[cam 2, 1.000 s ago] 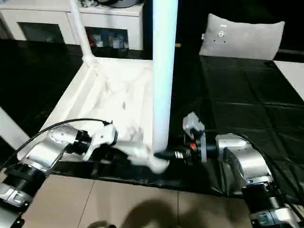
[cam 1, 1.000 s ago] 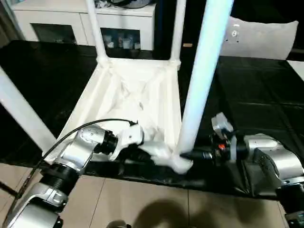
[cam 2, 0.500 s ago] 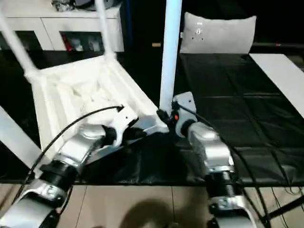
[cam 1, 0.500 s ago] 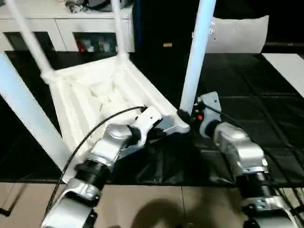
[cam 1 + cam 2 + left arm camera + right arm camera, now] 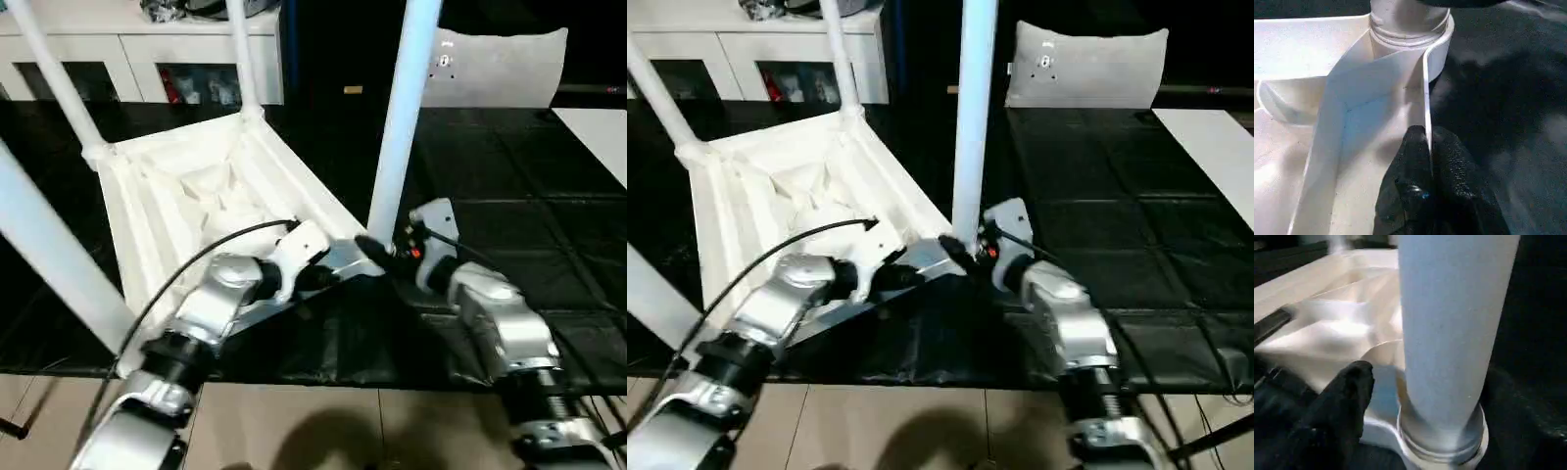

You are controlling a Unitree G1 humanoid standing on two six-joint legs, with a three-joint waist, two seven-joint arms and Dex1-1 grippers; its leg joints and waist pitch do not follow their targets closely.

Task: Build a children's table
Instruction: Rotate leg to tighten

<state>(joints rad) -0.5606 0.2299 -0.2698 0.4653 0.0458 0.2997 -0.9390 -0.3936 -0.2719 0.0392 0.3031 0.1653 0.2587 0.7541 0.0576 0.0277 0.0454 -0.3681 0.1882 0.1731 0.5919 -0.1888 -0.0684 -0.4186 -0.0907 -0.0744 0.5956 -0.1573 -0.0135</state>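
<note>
The children's table lies upside down on the black work surface, ribbed underside up, with legs standing in its corner sockets. The near right leg rises from the corner socket closest to both grippers. My left gripper is shut on the table top's thin rim just beside that socket. My right gripper sits at the base of that leg from the other side. Its fingers stand apart from the leg, open, with a gap showing.
A grey cushion lies at the back right and a white cabinet stands behind the work surface. A white panel sits at the far right. The black surface's front edge runs just below my forearms, with tiled floor beyond it.
The head view has swung, so the whole picture has shifted. My right gripper's fingers have spread away from the leg's base. My left gripper keeps its hold on the rim.
</note>
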